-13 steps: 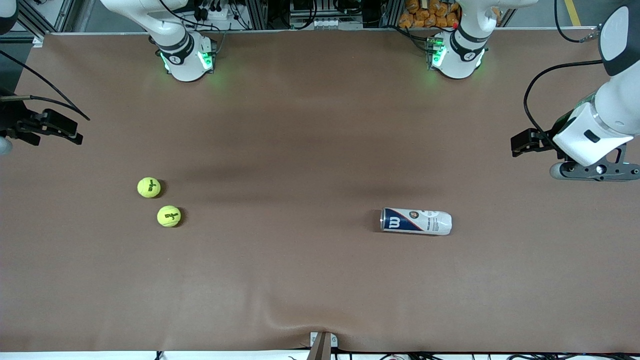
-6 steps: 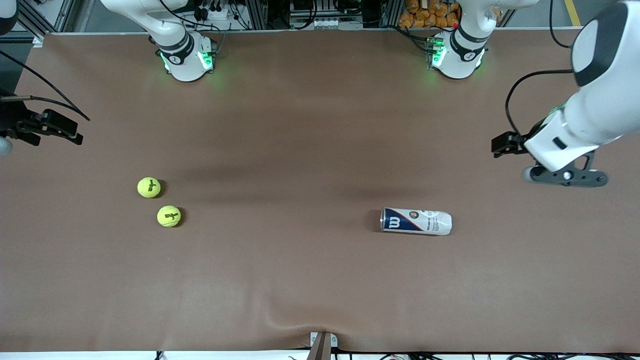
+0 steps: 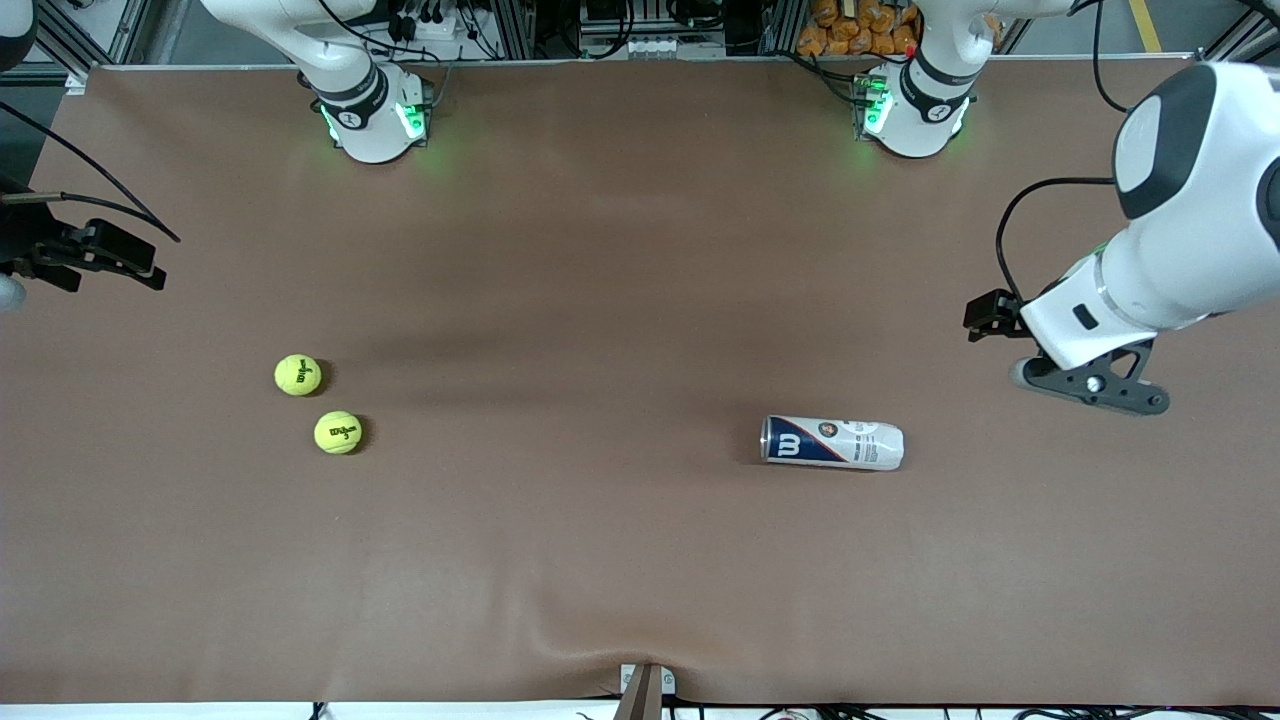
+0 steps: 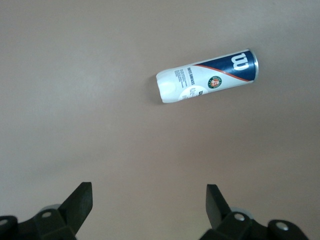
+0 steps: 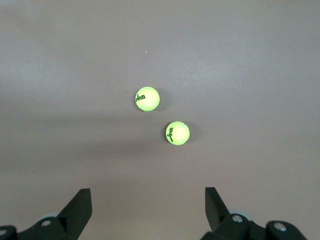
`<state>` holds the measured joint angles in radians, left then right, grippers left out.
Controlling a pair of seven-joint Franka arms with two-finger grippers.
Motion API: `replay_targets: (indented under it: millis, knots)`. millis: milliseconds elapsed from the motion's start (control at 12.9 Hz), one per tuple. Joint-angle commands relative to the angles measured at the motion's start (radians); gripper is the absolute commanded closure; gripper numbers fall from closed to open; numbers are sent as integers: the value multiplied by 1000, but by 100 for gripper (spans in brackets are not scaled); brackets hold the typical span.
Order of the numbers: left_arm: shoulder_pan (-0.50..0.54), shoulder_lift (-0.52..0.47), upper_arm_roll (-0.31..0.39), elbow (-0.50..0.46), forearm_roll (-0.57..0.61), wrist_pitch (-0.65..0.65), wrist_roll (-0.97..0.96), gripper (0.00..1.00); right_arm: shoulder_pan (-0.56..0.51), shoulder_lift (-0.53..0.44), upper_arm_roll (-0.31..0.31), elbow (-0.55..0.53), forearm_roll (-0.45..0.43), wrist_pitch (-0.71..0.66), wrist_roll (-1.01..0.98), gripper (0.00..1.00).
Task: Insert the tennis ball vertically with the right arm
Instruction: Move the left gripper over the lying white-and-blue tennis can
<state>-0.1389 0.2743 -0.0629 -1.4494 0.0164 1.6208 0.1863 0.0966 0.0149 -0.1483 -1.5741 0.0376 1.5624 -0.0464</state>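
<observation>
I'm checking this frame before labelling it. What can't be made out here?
- Right pincer: cut off by the front view's edge; only fingertips show in its wrist view.
- Can: whether its dark end holds a lid or is open, too small.
- Tennis balls: print too small to read.
- Left pincer: fingers hidden under the wrist in front view.

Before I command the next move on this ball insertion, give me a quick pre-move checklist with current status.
1. Can standing upright for vertical insertion: not ok, it lies on its side.
2. Left gripper open and empty: ok, over bare table toward the left arm's end.
3. Right gripper open and empty: ok.
4. Both tennis balls free and apart: ok.
5. Can's mouth open: cannot tell.
6. Right arm waiting at the table's edge: ok.
</observation>
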Motion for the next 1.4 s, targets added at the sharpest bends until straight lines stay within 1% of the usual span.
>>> replay_targets:
  millis: [0, 78, 233, 467, 622, 934, 1167, 1323]
  knots:
    - [-13, 25, -6, 4, 5, 54, 227, 0, -6, 8, 4, 3, -7, 1, 10, 0]
    - [-25, 39, -6, 4, 22, 82, 325, 0, -6, 8, 4, 3, -7, 2, 10, 0]
    - [-51, 54, -6, 1, 39, 122, 442, 0, -5, 10, 4, 3, -7, 4, 10, 0]
    - [-112, 68, -12, -2, 149, 136, 540, 0, -5, 11, 4, 3, -7, 4, 10, 0]
    - [-139, 71, -15, -2, 183, 151, 608, 0, -6, 16, 4, 5, -7, 4, 10, 0]
    - [-133, 108, -26, -11, 160, 226, 789, 0, -8, 16, 4, 3, -7, 4, 10, 0]
    - [-104, 160, -25, -12, 38, 273, 864, 0, -9, 14, 4, 5, -7, -1, 6, 0]
    - [-103, 166, -26, -35, 30, 309, 868, 0, -9, 14, 3, 5, -7, -1, 6, 0]
